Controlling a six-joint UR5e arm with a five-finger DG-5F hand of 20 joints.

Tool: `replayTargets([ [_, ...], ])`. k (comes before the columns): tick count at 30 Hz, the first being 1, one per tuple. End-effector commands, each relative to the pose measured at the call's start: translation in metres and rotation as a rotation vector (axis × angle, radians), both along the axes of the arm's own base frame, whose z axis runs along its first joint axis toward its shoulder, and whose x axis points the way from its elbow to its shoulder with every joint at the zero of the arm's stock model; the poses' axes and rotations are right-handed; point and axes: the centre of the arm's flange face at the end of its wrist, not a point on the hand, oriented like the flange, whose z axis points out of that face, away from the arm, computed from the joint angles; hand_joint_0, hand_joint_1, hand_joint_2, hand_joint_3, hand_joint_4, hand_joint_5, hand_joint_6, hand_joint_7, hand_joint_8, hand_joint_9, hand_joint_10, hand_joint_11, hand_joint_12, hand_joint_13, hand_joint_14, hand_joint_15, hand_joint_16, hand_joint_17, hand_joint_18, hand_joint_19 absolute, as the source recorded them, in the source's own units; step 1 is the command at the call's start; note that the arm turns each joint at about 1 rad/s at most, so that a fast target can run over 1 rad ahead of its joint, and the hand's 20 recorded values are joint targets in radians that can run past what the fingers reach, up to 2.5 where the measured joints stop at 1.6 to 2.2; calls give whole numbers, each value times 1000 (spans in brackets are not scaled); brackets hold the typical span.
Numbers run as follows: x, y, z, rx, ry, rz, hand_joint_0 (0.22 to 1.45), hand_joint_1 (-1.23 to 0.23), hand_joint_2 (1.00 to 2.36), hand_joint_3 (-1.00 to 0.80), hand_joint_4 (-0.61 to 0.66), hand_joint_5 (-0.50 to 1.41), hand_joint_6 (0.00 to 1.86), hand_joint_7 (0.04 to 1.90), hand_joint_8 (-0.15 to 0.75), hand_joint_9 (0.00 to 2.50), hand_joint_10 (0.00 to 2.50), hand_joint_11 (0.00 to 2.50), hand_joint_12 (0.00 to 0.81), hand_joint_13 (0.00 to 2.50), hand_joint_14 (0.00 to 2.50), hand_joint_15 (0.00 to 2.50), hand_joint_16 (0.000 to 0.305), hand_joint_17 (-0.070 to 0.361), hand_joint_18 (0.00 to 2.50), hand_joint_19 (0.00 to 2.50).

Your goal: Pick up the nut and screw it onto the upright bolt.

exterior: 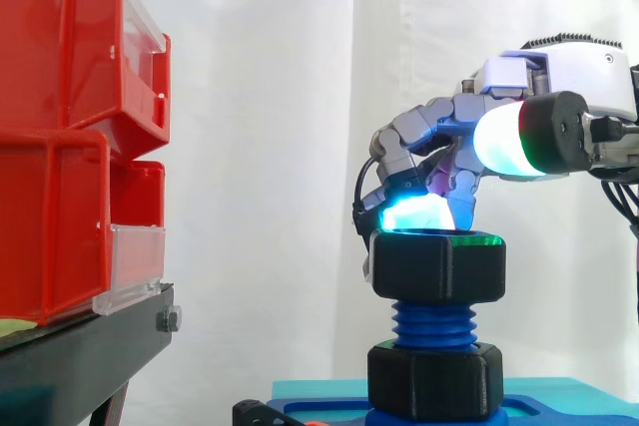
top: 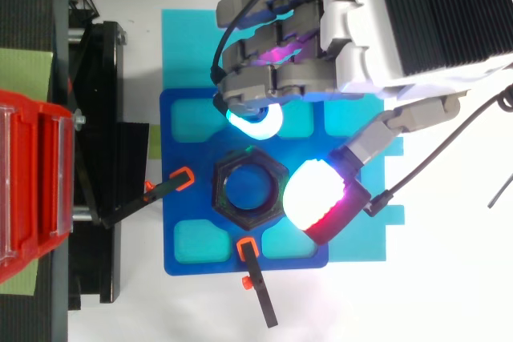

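A black hex nut (exterior: 437,266) sits on top of the upright blue threaded bolt (exterior: 434,324), level, with a few threads showing below it. From above the nut's rim (top: 228,206) rings the bolt's open top. A second black hex piece (exterior: 434,378) sits at the bolt's foot. My hand (exterior: 469,112) hangs just above the nut, open and holding nothing. A bent finger's cyan pad reaches down behind the nut's far edge. The thumb pad (top: 313,198) stands raised beside the nut, well above it in the side view.
The bolt stands on a blue base plate (top: 192,246) over a cyan mat (top: 184,46). Two orange-tipped black clamps (top: 180,178) (top: 248,250) reach in at the plate's edges. Red bins (exterior: 60,127) on a black stand (exterior: 80,356) are at the left.
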Motion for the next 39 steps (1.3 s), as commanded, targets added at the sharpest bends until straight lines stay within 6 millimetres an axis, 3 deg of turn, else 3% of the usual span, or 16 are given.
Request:
replayTargets([
  [1, -1, -4, 0, -6, -5, 0, 537, -246, 1000, -500, 152, 39, 500, 1470, 254, 1252, 0, 0, 155, 920, 0, 0, 12, 27, 604, 37],
  [7, 0, -6, 1, -7, -16, 3, 525, -240, 1000, -500, 230, -62, 505, 1040, 230, 963, 0, 0, 192, 719, 0, 0, 17, 38, 435, 2],
  [10, 1, -6, 5, -9, -39, 15, 516, -233, 1000, -500, 207, -96, 503, 859, 218, 895, 0, 0, 200, 682, 0, 0, 19, 43, 390, 3],
  [16, 5, -6, 10, -13, -87, 26, 503, -177, 1000, -500, 174, -124, 502, 686, 201, 837, 0, 0, 205, 619, 0, 0, 22, 49, 323, 0],
  [20, 8, 3, 12, -20, -106, 37, 500, -161, 1000, -500, 165, -132, 501, 644, 193, 803, 0, 0, 206, 577, 0, 0, 23, 51, 281, 0],
  [27, 15, 15, -4, -16, -101, 51, 496, -141, 1000, -500, 164, -135, 501, 634, 188, 747, 0, 0, 217, 526, 0, 0, 24, 53, 212, 0],
  [39, 13, 31, -11, -12, -41, 47, 499, -134, 1000, -500, 203, -94, 503, 877, 210, 772, 0, 0, 227, 533, 0, 0, 24, 54, 209, 0],
])
